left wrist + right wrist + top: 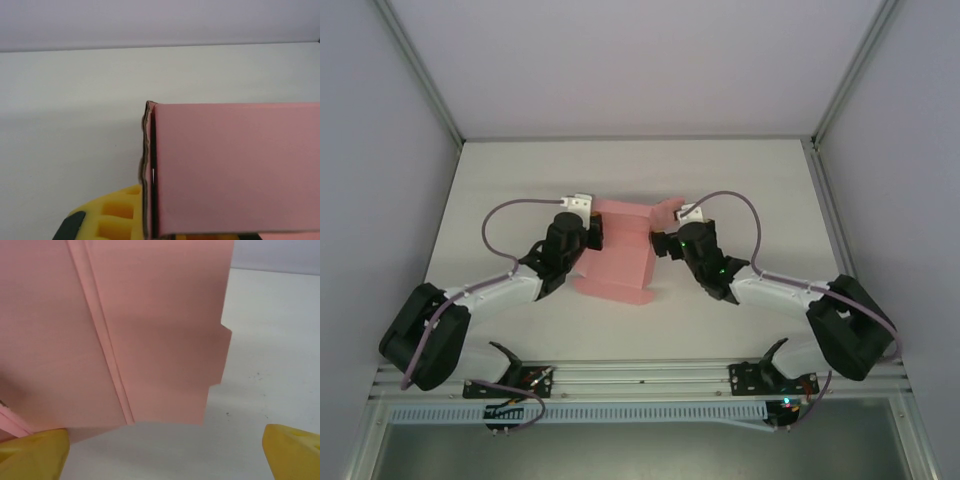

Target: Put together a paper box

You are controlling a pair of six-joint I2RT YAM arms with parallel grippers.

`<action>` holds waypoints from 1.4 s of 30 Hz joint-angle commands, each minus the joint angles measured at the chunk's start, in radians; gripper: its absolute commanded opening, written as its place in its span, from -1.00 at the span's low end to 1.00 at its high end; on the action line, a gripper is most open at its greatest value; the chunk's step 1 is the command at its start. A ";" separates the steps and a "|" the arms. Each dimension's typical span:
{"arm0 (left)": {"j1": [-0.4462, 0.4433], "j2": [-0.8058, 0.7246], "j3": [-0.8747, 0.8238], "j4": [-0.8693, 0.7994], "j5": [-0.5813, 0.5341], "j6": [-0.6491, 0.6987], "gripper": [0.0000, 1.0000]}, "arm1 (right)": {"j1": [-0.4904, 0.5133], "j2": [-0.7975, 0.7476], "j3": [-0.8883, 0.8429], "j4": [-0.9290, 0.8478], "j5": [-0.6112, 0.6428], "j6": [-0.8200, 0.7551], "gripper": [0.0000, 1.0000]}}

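both arms reach inward from the near edge of the white table (520,180), elbows out, wrists bent toward each other, with the pink box (618,268) lying at mid-table between them. the left gripper (590,238) sits against the box's left side and the right gripper (660,246) against its right. from above, the box is partly folded, with a loose flap (670,210) standing up at its far right corner. the left wrist camera sees a yellow finger (112,215) just left of an upright pink wall (235,165); the other finger is hidden behind the card, so i cannot tell whether that gripper is clamped on it. in the right wrist view, the two yellow fingers (30,455) are spread wide, gripping nothing, with a creased pink panel (150,330) rising ahead of them above the left one. what is inside the box cannot be made out.
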 commanded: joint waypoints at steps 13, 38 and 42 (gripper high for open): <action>0.006 -0.024 0.022 -0.011 -0.026 0.002 -1.00 | 0.034 -0.200 -0.046 -0.190 0.227 -0.007 1.00; 0.022 -0.070 0.005 0.003 0.092 0.033 -1.00 | -0.312 -0.294 0.042 -0.317 -0.667 -0.027 1.00; 0.021 -0.061 0.007 0.003 0.093 0.031 -1.00 | -0.289 -0.226 0.048 -0.216 -0.768 -0.002 1.00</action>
